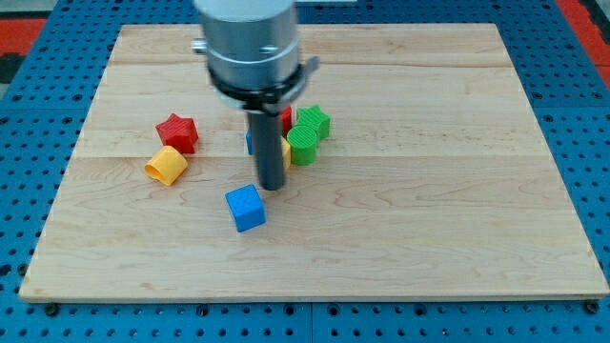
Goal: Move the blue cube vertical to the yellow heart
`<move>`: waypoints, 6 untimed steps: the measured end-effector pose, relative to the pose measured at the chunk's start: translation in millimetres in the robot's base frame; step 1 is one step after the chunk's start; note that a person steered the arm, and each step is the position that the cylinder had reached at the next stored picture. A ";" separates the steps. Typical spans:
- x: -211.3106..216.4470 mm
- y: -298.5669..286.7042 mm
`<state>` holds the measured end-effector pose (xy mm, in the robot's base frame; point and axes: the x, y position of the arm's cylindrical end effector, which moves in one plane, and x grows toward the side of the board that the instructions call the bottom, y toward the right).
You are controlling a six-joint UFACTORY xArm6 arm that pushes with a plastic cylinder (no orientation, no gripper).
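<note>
The blue cube [246, 208] lies on the wooden board, left of centre and toward the view's bottom. The yellow heart [166, 165] lies to its upper left, near the red star [177, 132]. My tip [272, 185] is down on the board just above and right of the blue cube, very close to its upper right corner; I cannot tell if it touches.
Behind the rod sits a cluster: two green blocks [307, 134], a red block [286, 117], and partly hidden blue [250, 142] and yellow [286, 152] blocks. The wooden board [429, 191] rests on a blue pegboard [591, 124].
</note>
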<state>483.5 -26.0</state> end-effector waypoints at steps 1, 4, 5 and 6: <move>13.8 15.3; -11.2 -105.9; -58.9 -103.0; -108.8 -93.7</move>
